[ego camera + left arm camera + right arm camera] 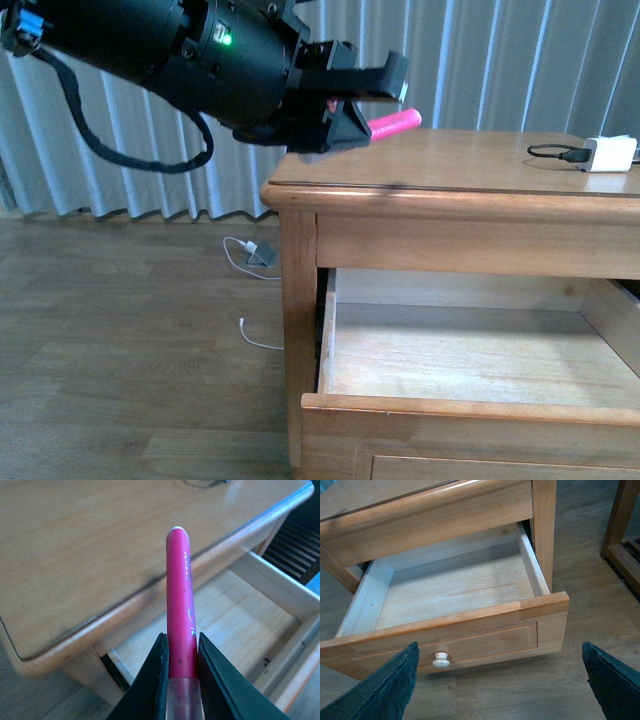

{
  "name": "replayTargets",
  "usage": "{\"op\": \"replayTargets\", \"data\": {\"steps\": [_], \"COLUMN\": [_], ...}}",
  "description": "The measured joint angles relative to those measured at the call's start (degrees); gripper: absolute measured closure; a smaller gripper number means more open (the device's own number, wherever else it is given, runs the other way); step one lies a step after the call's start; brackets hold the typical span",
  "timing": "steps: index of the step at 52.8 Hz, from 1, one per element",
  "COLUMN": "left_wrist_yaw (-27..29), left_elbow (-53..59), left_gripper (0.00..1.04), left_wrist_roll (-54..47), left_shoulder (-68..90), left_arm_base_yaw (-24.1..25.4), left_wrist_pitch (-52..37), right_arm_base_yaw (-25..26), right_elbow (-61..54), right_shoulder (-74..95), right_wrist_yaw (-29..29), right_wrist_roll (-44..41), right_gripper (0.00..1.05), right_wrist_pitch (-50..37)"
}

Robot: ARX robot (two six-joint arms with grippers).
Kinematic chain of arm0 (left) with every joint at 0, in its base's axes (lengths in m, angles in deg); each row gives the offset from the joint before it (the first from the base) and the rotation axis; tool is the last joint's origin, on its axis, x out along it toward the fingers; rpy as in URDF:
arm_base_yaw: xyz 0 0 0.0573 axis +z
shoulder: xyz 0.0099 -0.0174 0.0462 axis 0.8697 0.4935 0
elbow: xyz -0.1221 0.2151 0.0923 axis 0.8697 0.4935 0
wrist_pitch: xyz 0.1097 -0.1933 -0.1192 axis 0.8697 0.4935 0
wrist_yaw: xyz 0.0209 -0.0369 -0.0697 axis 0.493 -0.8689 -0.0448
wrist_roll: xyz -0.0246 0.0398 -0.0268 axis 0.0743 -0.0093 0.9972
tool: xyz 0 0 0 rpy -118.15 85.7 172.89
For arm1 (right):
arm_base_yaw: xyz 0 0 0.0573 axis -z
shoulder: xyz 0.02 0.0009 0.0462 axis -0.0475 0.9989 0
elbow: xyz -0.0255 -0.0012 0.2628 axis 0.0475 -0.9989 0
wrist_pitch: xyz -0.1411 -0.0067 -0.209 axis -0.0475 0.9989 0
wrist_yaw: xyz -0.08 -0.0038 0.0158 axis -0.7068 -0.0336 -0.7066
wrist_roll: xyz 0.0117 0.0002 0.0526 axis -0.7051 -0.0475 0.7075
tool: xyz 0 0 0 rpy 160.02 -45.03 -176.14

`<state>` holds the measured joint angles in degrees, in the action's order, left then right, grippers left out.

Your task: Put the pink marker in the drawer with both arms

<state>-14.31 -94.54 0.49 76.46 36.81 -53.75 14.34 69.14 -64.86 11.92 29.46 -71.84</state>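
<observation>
My left gripper (345,110) is shut on the pink marker (395,123) and holds it in the air by the dresser's left top corner, the marker sticking out to the right. In the left wrist view the marker (180,605) is clamped between the black fingers (150,685), its paler cap end at the jaws, above the dresser top and the open drawer (235,615). The drawer (470,355) is pulled out and its light wood inside shows nothing in it. My right gripper (500,680) is open, in front of the drawer front (480,640) near the pale knob (441,660).
A white charger block (610,153) with a black cable lies on the dresser top (450,165) at the right. White cables and a small adapter (258,255) lie on the wood floor left of the dresser. Another wooden furniture leg (620,520) stands beside the dresser.
</observation>
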Motion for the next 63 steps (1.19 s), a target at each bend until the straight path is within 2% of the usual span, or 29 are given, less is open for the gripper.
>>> {"op": "replayTargets", "data": {"steps": [18, 28, 42, 63], "left_wrist_yaw": [4.8, 9.9, 13.7, 16.1], "left_elbow": [4.0, -0.4, -11.8, -16.9], "left_gripper": [0.91, 0.91, 0.91, 0.91], "left_wrist_roll": [-4.4, -4.8, -4.3, -4.1], "left_shoulder": [4.0, 12.6, 23.6, 30.0], "left_arm_base_yaw": [-5.8, -8.8, -11.6, -13.1], "left_wrist_pitch": [-1.3, -1.3, 1.1, 4.0], "right_arm_base_yaw": [0.0, 0.0, 0.0, 0.0], "right_elbow": [0.0, 0.0, 0.0, 0.0], "right_shoulder": [0.0, 0.0, 0.0, 0.0], "right_wrist_yaw": [0.0, 0.0, 0.0, 0.0], "right_wrist_roll": [0.0, 0.0, 0.0, 0.0], "right_gripper": [0.08, 0.08, 0.08, 0.08], "right_wrist_pitch": [0.0, 0.0, 0.0, 0.0]}}
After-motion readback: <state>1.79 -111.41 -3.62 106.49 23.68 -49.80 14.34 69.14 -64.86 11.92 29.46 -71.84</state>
